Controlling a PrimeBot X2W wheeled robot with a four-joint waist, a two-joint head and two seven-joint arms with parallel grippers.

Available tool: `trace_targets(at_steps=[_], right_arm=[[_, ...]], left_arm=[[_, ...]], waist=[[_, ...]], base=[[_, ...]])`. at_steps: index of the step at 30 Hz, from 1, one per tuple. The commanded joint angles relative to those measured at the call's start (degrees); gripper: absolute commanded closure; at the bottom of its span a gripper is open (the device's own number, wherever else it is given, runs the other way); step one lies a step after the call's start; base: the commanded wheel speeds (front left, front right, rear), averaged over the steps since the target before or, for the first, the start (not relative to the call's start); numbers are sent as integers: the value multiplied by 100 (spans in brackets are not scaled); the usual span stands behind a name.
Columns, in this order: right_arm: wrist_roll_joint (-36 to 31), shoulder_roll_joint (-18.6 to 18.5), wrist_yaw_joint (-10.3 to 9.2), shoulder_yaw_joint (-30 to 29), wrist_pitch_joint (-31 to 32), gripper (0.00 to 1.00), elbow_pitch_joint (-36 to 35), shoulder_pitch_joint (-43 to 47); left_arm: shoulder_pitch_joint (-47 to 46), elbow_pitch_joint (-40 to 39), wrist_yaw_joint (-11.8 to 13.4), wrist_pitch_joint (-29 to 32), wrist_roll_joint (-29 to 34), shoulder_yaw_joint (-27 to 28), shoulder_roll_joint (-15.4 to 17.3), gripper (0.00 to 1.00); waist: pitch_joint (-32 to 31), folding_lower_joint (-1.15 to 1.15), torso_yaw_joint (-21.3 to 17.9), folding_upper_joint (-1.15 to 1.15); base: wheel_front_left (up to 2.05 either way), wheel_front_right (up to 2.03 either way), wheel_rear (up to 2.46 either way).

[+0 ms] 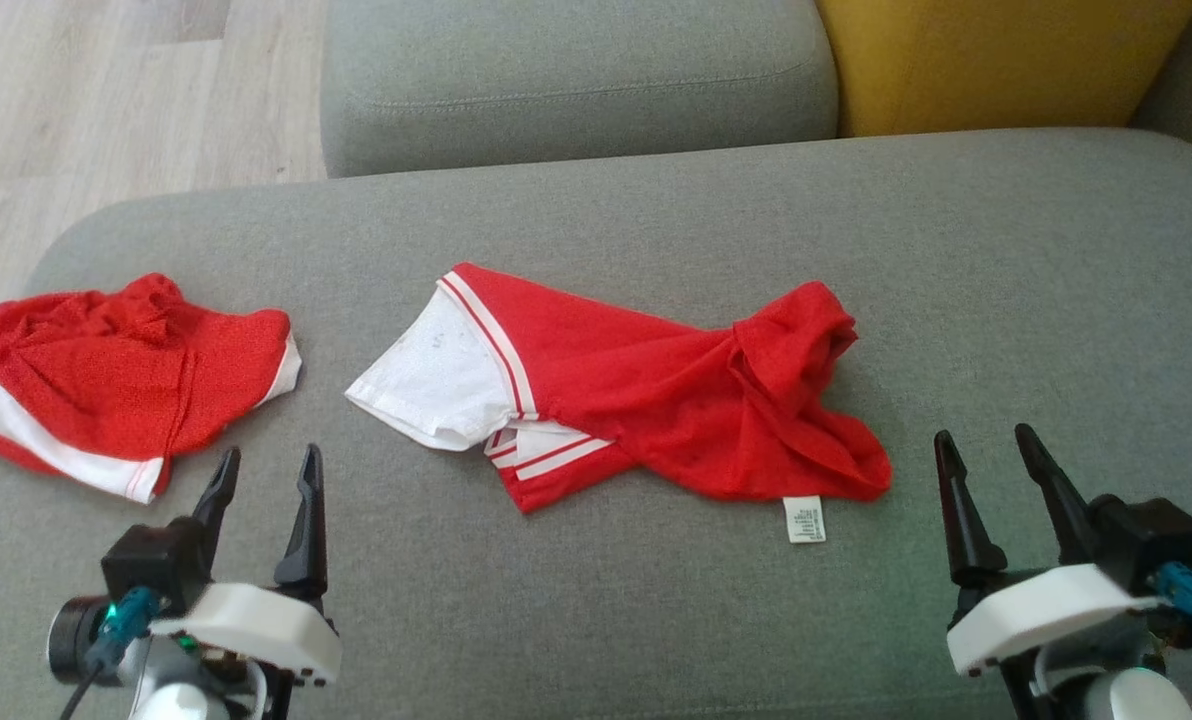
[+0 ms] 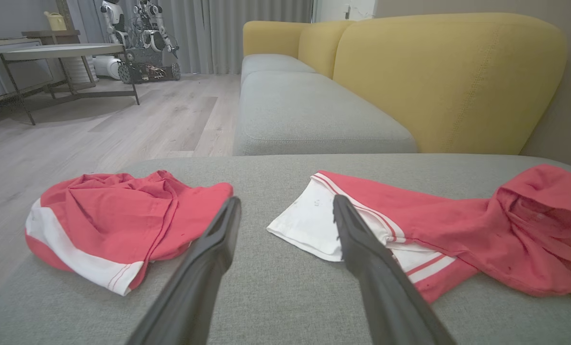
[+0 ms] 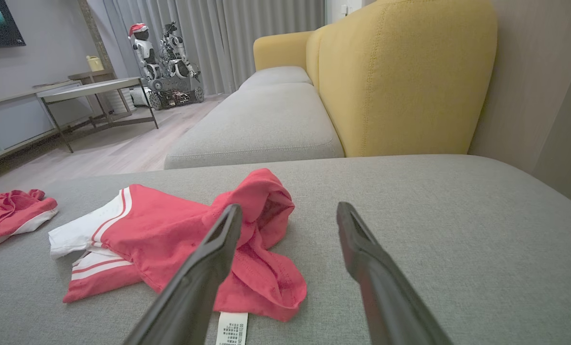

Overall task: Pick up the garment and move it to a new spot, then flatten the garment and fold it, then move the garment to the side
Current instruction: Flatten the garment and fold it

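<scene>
A red garment with white sleeve and striped trim (image 1: pixel 646 400) lies crumpled in the middle of the grey cushion (image 1: pixel 1006 300), a white label at its near edge. It also appears in the left wrist view as the garment (image 2: pixel 439 225) and in the right wrist view as the garment (image 3: pixel 180 230). My left gripper (image 1: pixel 266 470) hovers open near the front left, empty, its fingers (image 2: pixel 209 249) apart. My right gripper (image 1: pixel 986 450) stands open at the front right, empty, just right of the garment, with both fingers (image 3: pixel 362 254) over bare cushion.
A second red and white garment (image 1: pixel 116 380) lies bunched at the cushion's left end. Behind are another grey seat (image 1: pixel 576 80) and a yellow backrest (image 1: pixel 996 60). Wooden floor (image 1: pixel 106 110) lies beyond the left edge, with a table (image 2: pixel 55 52) and other robots (image 2: pixel 142 43) farther off.
</scene>
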Motion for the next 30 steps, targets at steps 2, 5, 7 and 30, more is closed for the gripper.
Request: trace_targets(at_steps=[2,5,7,30], right_arm=[[34,-29,-4,157,-11,0,-248,-179],[33,-29,-4,159,-14,0,-246,-189],[36,-29,-4,151,-23,0,-241,-202],[99,-29,-4,231,-110,0,-431,-782]], left_arm=[[-189,-205,51,-17,-11,249,161,0],[-189,-206,58,-18,-9,243,170,0],[-203,-201,68,-17,-5,234,183,0],[-2264,1075,-578,624,-162,-117,59,0]], waist=[[10,0,-6,0],[13,0,-11,0],[17,0,-13,0],[1137,0,-207,0]], base=[[0,0,0],[0,0,0],[0,0,0],[0,0,0]])
